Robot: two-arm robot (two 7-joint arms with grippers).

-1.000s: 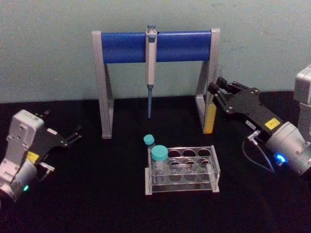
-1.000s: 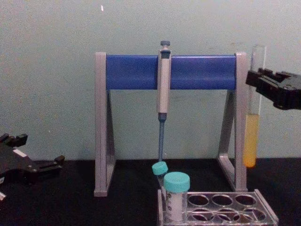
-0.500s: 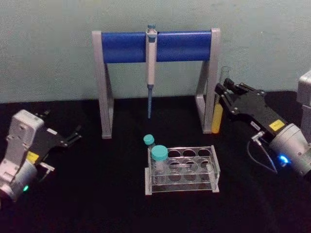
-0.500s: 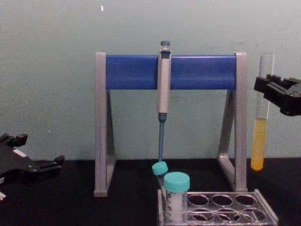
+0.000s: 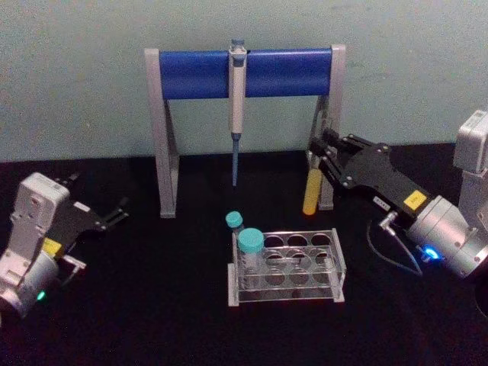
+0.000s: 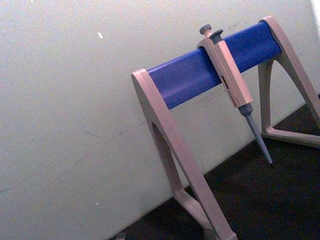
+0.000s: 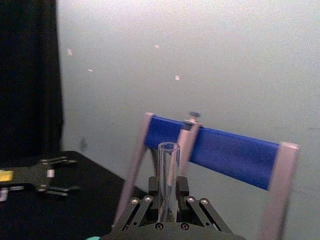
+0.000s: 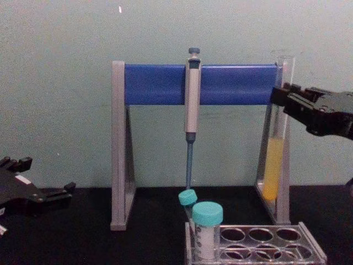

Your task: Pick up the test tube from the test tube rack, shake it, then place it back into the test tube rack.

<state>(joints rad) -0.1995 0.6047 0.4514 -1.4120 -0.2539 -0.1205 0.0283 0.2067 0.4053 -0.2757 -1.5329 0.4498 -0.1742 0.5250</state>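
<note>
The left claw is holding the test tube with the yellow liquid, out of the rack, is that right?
No, the right claw is holding the test tube with the yellow liquid, out of the test tube rack; the head view shows it. The left claw sits at the left, holding nothing.

Pipette (image 5: 237, 91) hangs from blue-barred stand (image 5: 194, 74); two teal-capped vials (image 5: 249, 244) in front

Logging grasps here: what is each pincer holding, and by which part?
The right pincer holds the test tube by its upper part, well above the yellow liquid. The left pincer holds nothing.
</note>
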